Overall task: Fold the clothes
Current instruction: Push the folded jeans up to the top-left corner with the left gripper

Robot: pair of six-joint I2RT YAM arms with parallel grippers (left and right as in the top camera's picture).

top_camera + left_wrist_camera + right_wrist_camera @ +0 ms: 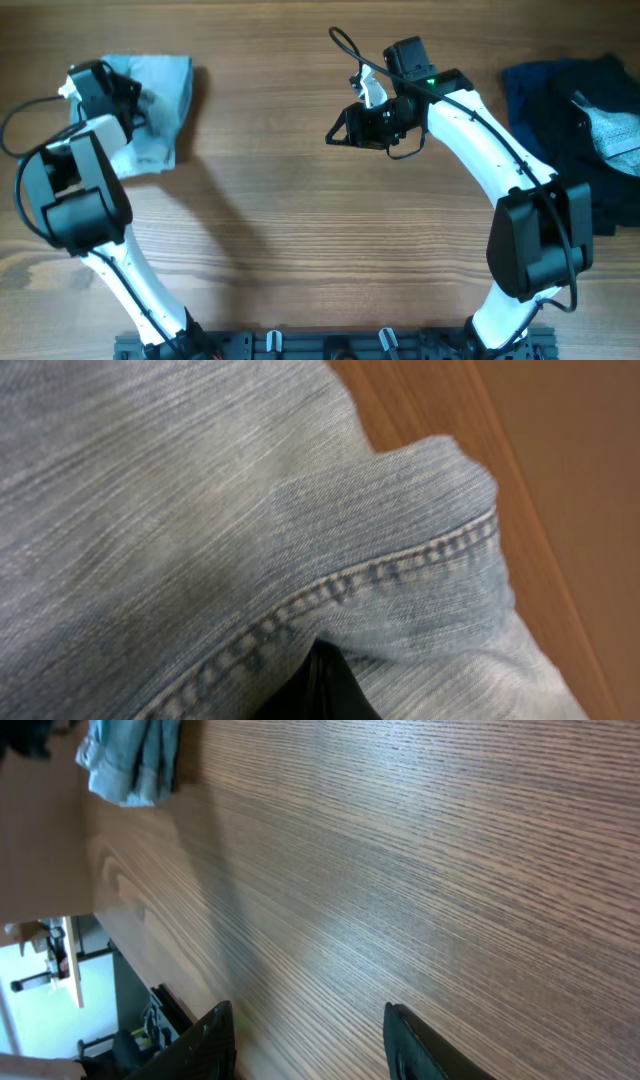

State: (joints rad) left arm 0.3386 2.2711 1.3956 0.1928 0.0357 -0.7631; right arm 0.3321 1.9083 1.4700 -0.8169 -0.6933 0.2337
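**Item 1: denim shorts** [160, 95]. Pale faded-blue, folded into a compact bundle at the far left corner of the tabletop [300, 230]. In the left wrist view the denim fills almost the whole picture. A stitched hem runs diagonally across it, and one rounded fold reaches toward the bare wood at the right edge. The right wrist view shows the same bundle small and far off in its upper left corner.

**Item 2: left gripper** [318, 690]. It is closed and lies on the far-left part of the shorts, directly against the cloth. Only a dark sliver of it shows beneath the stitched hem, with denim draped over it. It appears to be pinching the fabric, though the cloth hides the point of contact.

**Item 3: right gripper** [340, 132]. It hangs over bare wood around the middle of the tabletop, well apart from the shorts and pointing toward them. Its jaws stand apart with nothing between them. Both dark fingers [210, 1040] show at the bottom of the right wrist view, with only wood grain beyond.

**Item 4: dark navy garments** [550, 100]. A loose heap at the far right edge of the tabletop, behind the right arm and untouched by either gripper.

**Item 5: pale blue-grey cloth** [620, 135]. It lies on top of the navy heap, at its right side.
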